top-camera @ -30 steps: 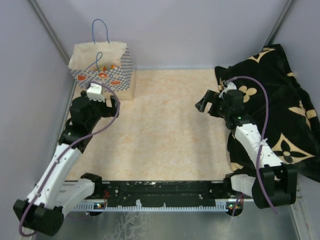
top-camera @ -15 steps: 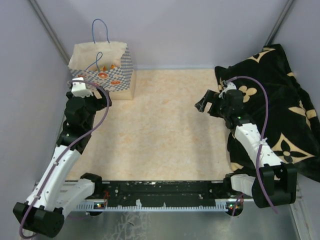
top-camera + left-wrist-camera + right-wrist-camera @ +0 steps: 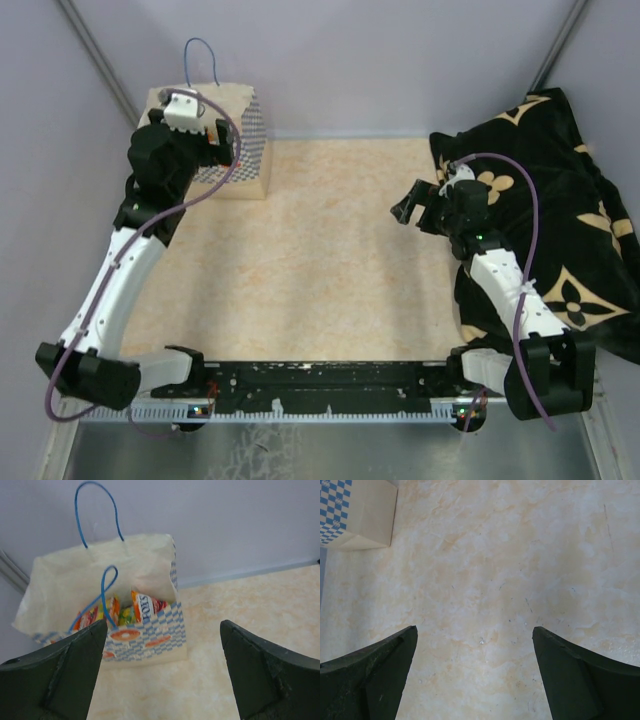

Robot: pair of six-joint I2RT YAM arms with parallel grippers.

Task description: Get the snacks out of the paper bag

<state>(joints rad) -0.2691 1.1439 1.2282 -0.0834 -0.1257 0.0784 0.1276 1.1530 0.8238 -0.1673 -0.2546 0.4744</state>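
- My left gripper [image 3: 162, 630] hangs with its jaws spread wide and nothing between them, just above and on the near side of the paper bag [image 3: 145, 565].
- My right gripper [image 3: 475, 630] is equally wide and empty, over bare worktop [image 3: 320, 270] towards the right edge, beside the black cloth [image 3: 560, 200] and well apart from the bag.
- The bag stands upright in the far left corner of the worktop with its mouth open towards my left wrist camera.
- The snacks [image 3: 145, 605] are all inside it. I see the tops of a few glossy packets, orange, yellow and green, poking up behind the checked front wall. How many lie below them I cannot tell.
- I judge the packets light, thin and crinkly, and their shiny film slippery. I would pinch the upright orange one by its top edge across its flat faces, since a grip on the corner may slide off.
- The bag is thin paper and probably light, so pulling a packet could drag or tip it. My free right gripper could steady a side wall.
- The near blue cord handle [image 3: 107, 580] flops over the mouth in front of the packets. I would come in to the right of it to avoid snagging it.
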